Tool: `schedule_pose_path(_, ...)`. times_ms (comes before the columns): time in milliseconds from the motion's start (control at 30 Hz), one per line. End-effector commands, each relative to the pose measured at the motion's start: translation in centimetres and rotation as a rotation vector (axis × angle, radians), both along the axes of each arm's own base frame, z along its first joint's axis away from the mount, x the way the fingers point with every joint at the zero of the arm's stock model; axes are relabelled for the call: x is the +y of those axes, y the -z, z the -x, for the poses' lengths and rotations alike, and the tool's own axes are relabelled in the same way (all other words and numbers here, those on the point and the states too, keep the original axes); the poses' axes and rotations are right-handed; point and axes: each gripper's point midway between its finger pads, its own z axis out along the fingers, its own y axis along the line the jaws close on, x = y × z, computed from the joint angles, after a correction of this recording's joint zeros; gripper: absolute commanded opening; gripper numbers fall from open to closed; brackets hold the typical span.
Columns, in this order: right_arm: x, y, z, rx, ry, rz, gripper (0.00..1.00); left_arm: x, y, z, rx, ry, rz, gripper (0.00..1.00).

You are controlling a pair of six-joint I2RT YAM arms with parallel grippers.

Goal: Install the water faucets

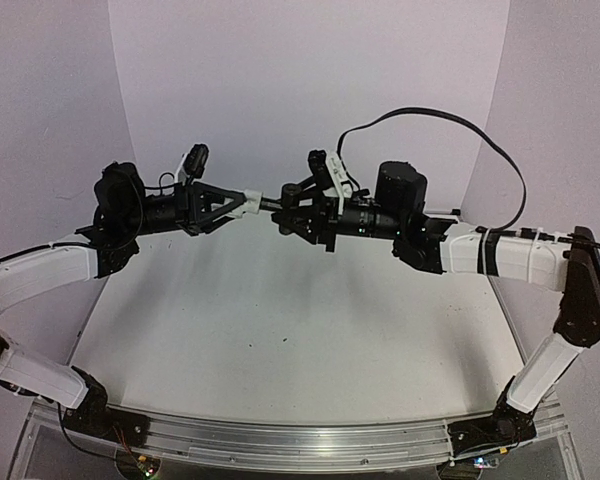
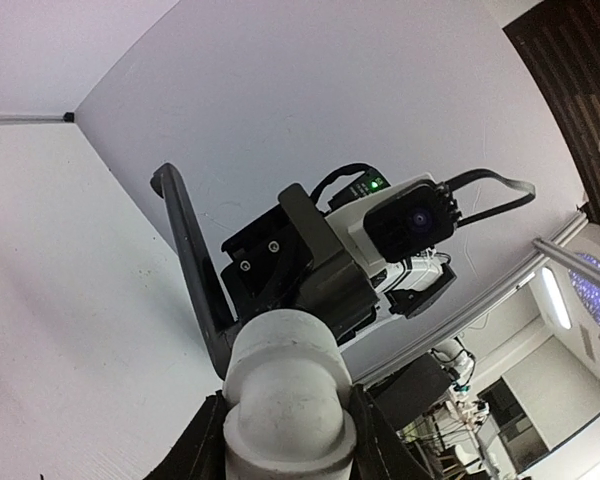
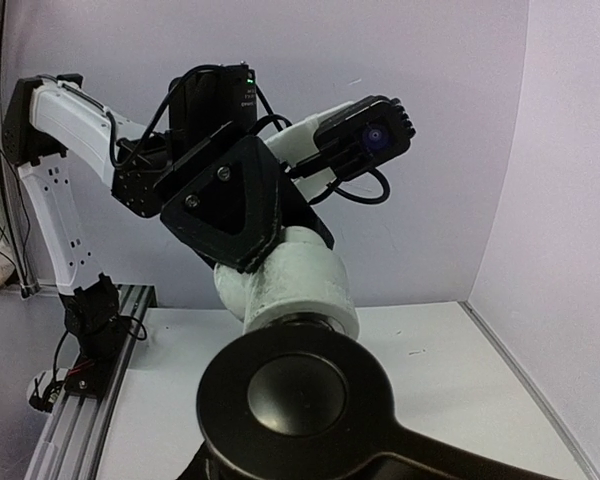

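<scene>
White fitting [image 2: 290, 392] touches black bent spout [image 2: 192, 262]; both aloft.

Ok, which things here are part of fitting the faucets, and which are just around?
Job: white fitting, in left claw; black spout, in right claw.
Just around: table, black cable, aluminium rail.

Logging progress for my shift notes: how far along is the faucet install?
Done: both parts are off the table. In hand: left gripper holds the white fitting, right gripper the black spout, meeting in midair. Remaining: whether they are fully seated cannot be told; neither is released.
</scene>
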Motion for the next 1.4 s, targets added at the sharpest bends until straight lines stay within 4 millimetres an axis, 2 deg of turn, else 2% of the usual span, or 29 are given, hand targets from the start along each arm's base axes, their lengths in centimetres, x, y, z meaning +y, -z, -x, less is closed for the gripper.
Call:
schedule_pose_path(0, 1.2, -7.3, 3.0, -0.085, -0.119, -0.204, 0.0, -2.7, -1.9, 6.6, -0.223, 0.275, 0.022, 0.0)
schedule_pose_path(367, 1.4, -7.7, 3.7, 0.025, -0.231, -0.208, 0.0, -2.9, -2.0, 7.5, -0.292, 0.321, 0.027, 0.0)
schedule_pose_path(667, 2.0, -8.0, 3.5, 0.184, -0.3, -0.211, 0.0, -3.4, -0.3, 6.8, -0.356, 0.292, -0.03, 0.0)
schedule_pose_path(1367, 3.0, -9.0, 4.2, 0.49, -0.477, -0.17, 0.0, -2.9, 1.0, 7.4, -0.795, 0.276, -0.09, 0.0)
